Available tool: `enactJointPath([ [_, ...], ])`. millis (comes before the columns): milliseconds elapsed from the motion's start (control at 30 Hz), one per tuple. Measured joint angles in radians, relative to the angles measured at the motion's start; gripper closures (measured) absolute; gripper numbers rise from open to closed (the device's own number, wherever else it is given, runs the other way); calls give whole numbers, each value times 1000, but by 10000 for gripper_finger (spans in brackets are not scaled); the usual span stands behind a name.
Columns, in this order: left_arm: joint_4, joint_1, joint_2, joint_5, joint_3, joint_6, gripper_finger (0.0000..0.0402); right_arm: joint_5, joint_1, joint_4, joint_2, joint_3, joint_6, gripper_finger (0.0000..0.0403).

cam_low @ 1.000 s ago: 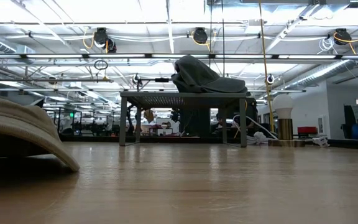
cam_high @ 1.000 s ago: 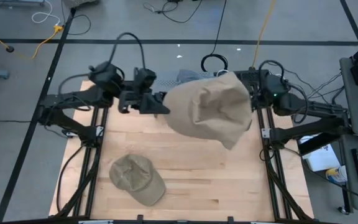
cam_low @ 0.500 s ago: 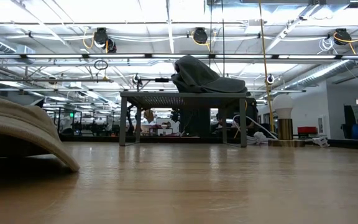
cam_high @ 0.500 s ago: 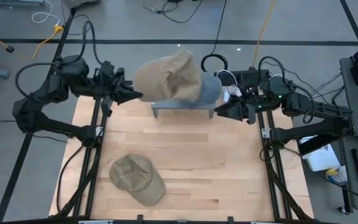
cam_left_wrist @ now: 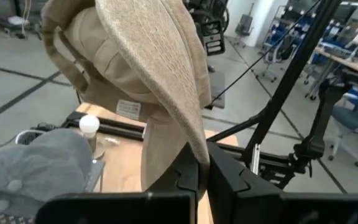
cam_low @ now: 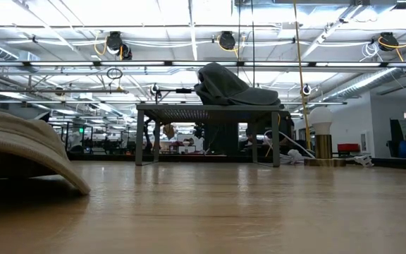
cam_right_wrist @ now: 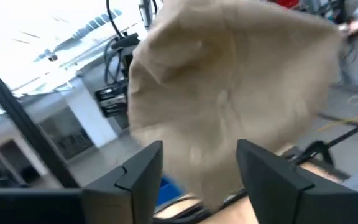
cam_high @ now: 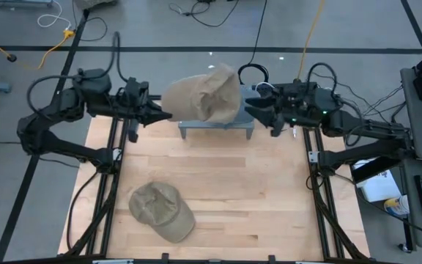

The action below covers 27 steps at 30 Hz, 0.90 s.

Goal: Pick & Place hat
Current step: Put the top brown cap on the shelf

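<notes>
- My left gripper (cam_high: 160, 115) is pinched onto the brim edge of the tan hat (cam_high: 202, 94), holding it up over the grey rack (cam_high: 216, 129) at the table's far edge
- My right gripper (cam_high: 258, 111) sits spread just beside the hat, holding nothing
- The hat looks light and floppy, a woven cloth that sags and folds; I judge the stiffer brim the surest hold
- A second tan cap (cam_high: 161, 211) lies flat on the wooden table (cam_high: 269, 198), well apart
</notes>
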Motion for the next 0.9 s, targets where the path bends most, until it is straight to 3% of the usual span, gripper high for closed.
enactJointPath([
  [133, -1, -8, 40, -1, 0, 0, 392, 6, -1, 51, 48, 0, -114, 158],
  [300, 7, -18, 97, -24, 0, 2, 392, 125, 0, 33, 85, 0, -245, 117],
  [600, 101, -24, 158, -18, -1, -9, 392, 285, 76, 0, 153, -1, -434, 110],
  [767, 127, -29, 157, 0, -1, -20, 392, 544, 138, -29, 163, 0, -584, 110],
  [900, 156, -40, 157, 20, -1, -9, 392, 547, 147, -28, 162, 0, -567, 110],
])
